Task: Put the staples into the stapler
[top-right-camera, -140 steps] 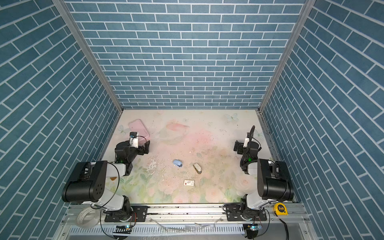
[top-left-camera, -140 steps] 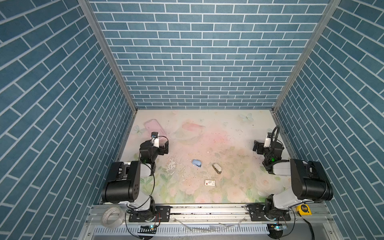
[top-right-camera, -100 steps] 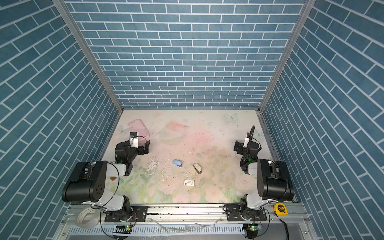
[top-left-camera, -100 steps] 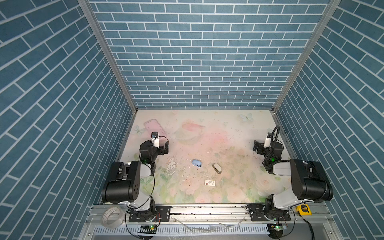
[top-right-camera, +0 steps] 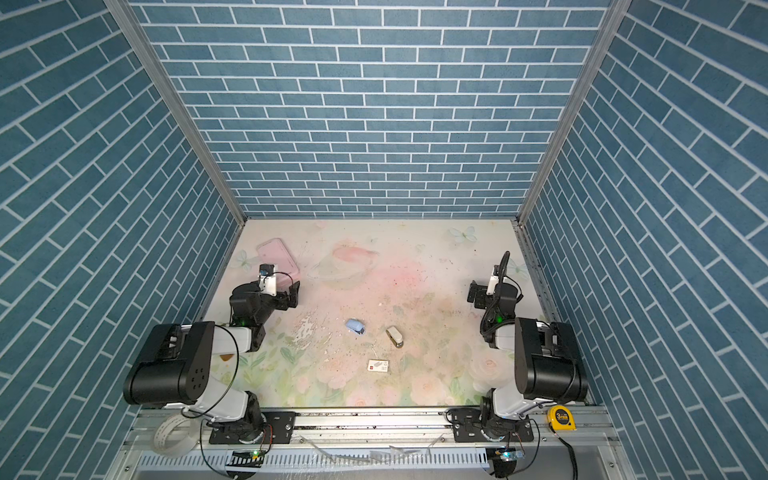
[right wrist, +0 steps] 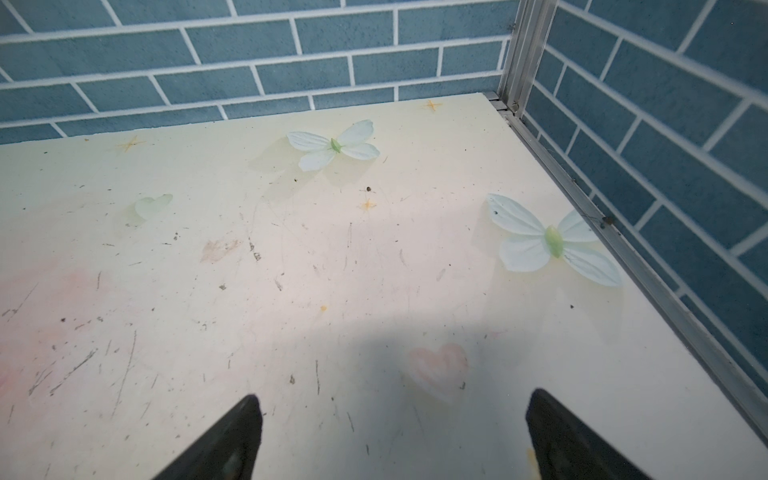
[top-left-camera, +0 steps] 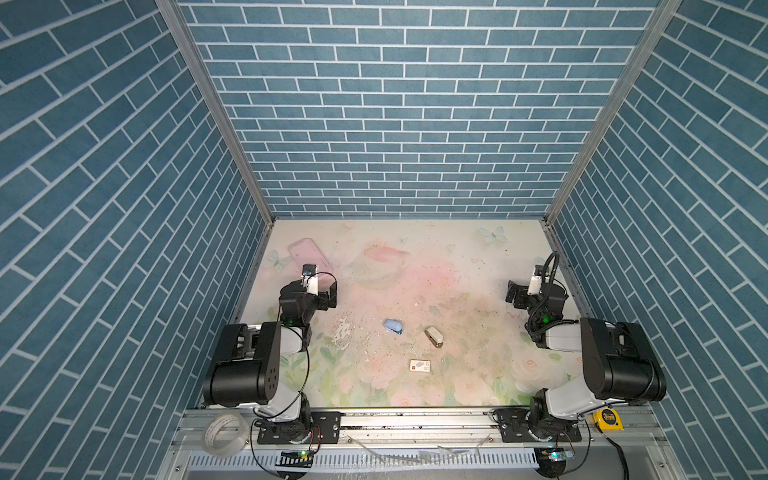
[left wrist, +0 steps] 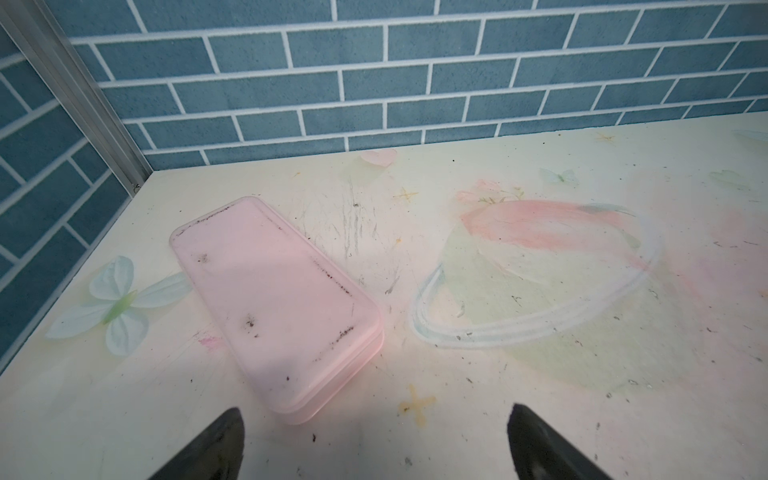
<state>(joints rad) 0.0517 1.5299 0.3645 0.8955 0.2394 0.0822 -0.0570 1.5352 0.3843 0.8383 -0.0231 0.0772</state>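
Blue brick-patterned walls [top-left-camera: 407,124] are set around a pastel floral tabletop [top-left-camera: 415,257]. At the lower middle of both top views the blue stapler [top-left-camera: 392,326] is seen lying on that surface, touching nothing else. Just to its right a second small stapler is laid, whitish with a dark base. Below these two, a white sleeve [top-left-camera: 419,365] with a red mark is placed flat. None of the three is touched by either arm. The left gripper [left wrist: 374,409] is held at the left of the top views, its jaws spread wide with nothing between them, and a pink case [left wrist: 274,299] is found just ahead of it. The right gripper [right wrist: 394,397] is poised near the right edge, likewise wide and empty, over bare tabletop. On the metal rail [top-left-camera: 415,419] at the bottom, a yellow tape measure [top-left-camera: 607,419] and a roll of clear tape [top-left-camera: 224,430] are seen.
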